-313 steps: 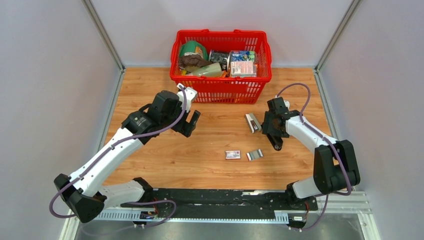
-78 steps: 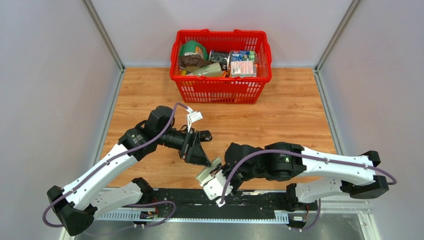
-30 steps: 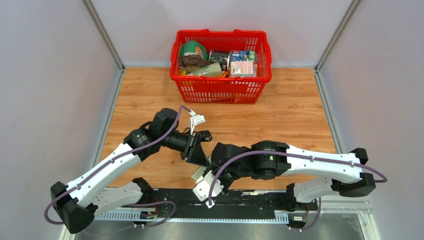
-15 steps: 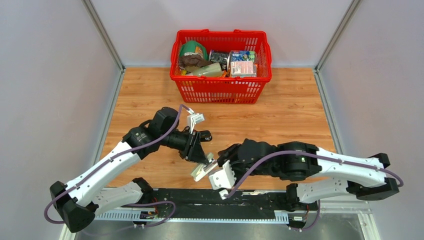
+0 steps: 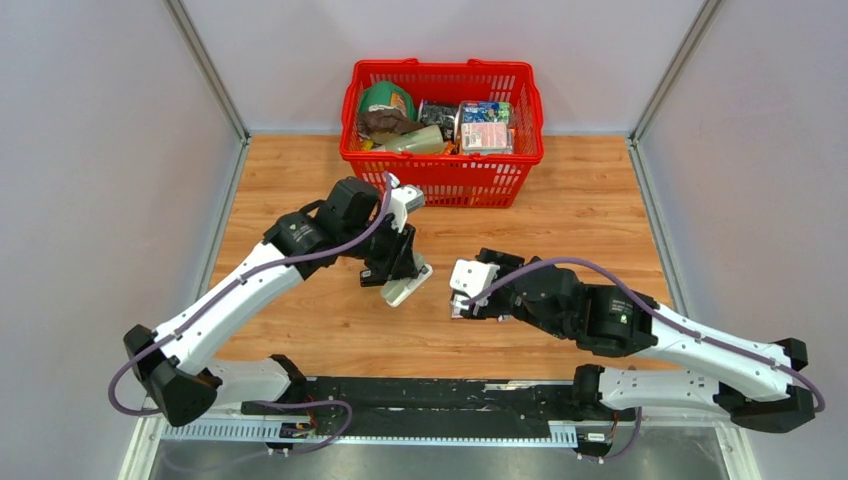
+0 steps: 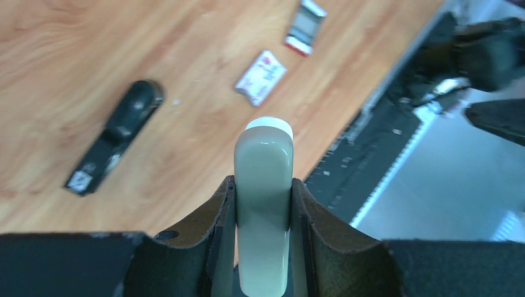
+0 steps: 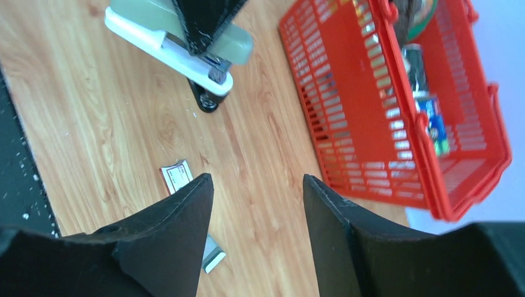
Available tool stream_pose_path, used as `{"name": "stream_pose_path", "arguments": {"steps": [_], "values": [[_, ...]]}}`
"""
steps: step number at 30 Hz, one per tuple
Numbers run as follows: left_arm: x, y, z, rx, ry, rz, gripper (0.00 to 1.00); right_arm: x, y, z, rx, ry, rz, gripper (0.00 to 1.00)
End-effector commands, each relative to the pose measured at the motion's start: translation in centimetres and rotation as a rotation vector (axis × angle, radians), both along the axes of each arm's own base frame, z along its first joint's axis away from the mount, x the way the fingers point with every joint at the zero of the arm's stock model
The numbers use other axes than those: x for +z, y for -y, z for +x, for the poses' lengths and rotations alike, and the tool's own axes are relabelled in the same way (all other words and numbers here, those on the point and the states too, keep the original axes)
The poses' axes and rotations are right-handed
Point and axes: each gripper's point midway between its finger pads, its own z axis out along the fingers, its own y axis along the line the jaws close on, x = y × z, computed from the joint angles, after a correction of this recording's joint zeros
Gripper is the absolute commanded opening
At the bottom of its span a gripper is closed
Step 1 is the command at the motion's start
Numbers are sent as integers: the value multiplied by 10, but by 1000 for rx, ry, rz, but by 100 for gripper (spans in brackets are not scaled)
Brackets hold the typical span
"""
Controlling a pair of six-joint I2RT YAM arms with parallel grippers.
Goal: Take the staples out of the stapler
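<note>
Moved back from the near edge, the left claw [image 6: 262, 185] grips the grey stapler [image 6: 262, 151] over the middle of the bench [image 5: 560, 210], where the black stapler [image 6: 116, 135] lies just under it. To its right, the right claw [image 7: 255, 179] has let go and is spread wide.

Staplers: two – green-and-white stapler [image 7: 167, 52], black stapler [image 6: 114, 136]
Small labelled box [image 6: 260, 77]: one
Grey strip [image 6: 306, 25]: one
Red basket [image 5: 450, 182]: one; packs heaped inside, number cannot be told
Robot arms: two – left arm [image 5: 240, 290], right arm [image 5: 660, 335]
</note>
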Motion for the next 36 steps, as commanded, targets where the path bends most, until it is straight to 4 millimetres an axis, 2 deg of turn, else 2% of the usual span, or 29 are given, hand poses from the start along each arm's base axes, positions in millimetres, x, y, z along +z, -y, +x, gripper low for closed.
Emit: {"name": "stream_pose_path", "arguments": {"steps": [1,6,7,8,10,13,14,15,18,23,26,29,36], "values": [[-13,-31,50,128,139,205,0,-5,9,26,-259,-117,185,62],[-38,-70,84,339,123,319,0,-34,28,49,-495,-268,292,65],[-48,-77,82,358,107,338,0,-41,29,50,-526,-299,315,66],[-51,-87,90,408,117,352,0,-48,32,53,-542,-310,309,67],[-67,-95,82,427,98,343,0,-58,36,58,-614,-357,354,68],[-73,-86,68,392,71,262,0,-75,27,58,-623,-493,410,68],[-72,-78,58,351,64,199,0,-80,20,55,-604,-553,415,69],[-66,-73,57,334,84,154,0,-84,15,54,-595,-603,421,70],[-59,-61,30,239,80,22,0,-93,0,48,-541,-692,413,71],[-42,-49,0,105,77,-102,0,-87,-28,32,-374,-769,433,71],[-36,-44,-17,16,77,-157,0,-77,-41,24,-264,-783,451,68],[-27,-37,-31,-64,68,-215,0,-65,-55,7,-121,-822,463,67],[0,-24,-63,-245,47,-370,0,-48,-68,-20,79,-881,437,61]]}}
